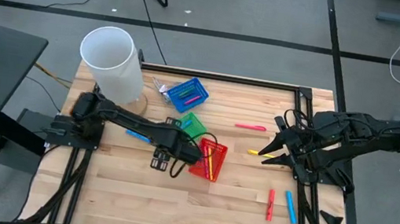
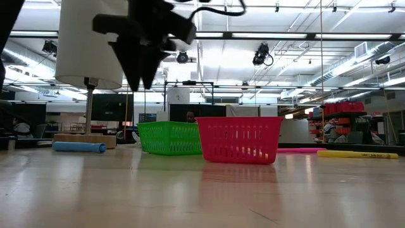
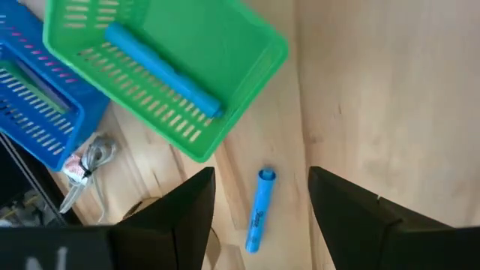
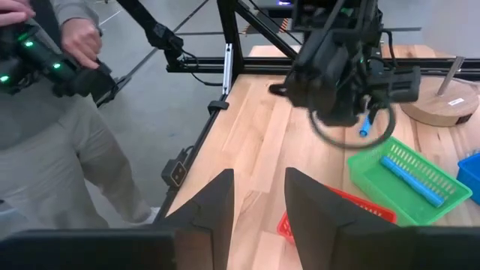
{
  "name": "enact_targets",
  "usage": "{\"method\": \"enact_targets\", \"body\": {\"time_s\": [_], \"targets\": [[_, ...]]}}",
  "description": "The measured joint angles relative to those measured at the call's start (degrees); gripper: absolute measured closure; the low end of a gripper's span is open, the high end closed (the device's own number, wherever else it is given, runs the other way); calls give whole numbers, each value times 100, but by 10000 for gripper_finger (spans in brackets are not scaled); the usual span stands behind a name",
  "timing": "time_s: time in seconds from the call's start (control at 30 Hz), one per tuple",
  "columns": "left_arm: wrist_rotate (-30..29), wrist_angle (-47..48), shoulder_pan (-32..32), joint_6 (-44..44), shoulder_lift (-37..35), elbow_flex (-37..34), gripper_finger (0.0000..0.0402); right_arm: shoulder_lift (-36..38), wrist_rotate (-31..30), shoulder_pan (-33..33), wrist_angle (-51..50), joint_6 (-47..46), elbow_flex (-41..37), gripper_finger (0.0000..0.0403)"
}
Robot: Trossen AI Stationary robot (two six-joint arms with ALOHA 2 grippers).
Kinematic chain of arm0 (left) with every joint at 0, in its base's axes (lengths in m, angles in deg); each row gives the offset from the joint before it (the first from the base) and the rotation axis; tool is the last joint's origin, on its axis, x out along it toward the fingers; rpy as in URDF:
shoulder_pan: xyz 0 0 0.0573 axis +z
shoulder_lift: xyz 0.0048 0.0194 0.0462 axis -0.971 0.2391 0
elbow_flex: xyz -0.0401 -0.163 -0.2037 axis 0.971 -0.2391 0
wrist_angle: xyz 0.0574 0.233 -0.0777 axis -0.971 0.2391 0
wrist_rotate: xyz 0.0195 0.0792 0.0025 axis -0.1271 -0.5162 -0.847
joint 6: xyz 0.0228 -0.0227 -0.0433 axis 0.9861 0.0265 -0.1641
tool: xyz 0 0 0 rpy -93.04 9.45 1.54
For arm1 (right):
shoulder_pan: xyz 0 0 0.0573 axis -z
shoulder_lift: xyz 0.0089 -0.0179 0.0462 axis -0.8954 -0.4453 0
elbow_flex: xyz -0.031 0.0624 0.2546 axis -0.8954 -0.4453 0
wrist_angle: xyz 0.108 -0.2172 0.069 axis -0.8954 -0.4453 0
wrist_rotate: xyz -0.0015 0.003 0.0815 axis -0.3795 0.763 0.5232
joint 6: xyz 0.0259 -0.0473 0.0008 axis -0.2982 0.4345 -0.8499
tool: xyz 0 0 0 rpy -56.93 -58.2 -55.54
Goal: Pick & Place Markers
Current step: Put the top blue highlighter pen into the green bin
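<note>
Left gripper (image 1: 164, 157) hangs open and empty at frame centre; right gripper (image 1: 267, 154) also open, at the right table edge.
Bare wood lies lower left. The left wrist view shows a blue marker (image 3: 258, 211) on the planks below a mesh green basket (image 3: 247, 82) holding another marker (image 3: 161, 69).
</note>
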Motion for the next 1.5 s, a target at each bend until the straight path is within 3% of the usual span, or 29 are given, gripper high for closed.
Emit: {"method": "enact_targets", "body": {"time_s": [0.4, 0.7, 0.9, 1.13, 1.3, 1.5], "targets": [[235, -1523, 302, 316, -1551, -2962, 181, 2, 0, 2, 75, 2, 0, 282], [567, -2772, 537, 1127, -2387, -4516, 181, 0, 0, 2, 82, 2, 0, 282], [1317, -3306, 863, 2007, -2635, -5056, 181, 2, 0, 2, 91, 1, 0, 282], [1018, -3723, 1326, 2445, -2623, -5309, 181, -9, 0, 1, 141, 2, -1, 282], [1624, -3898, 1599, 2506, -2621, -5593, 181, -9, 0, 0, 158, 2, 0, 282], [1688, -4051, 1607, 2449, -2638, -5809, 181, -9, 0, 0, 182, 2, -2, 282]]}}
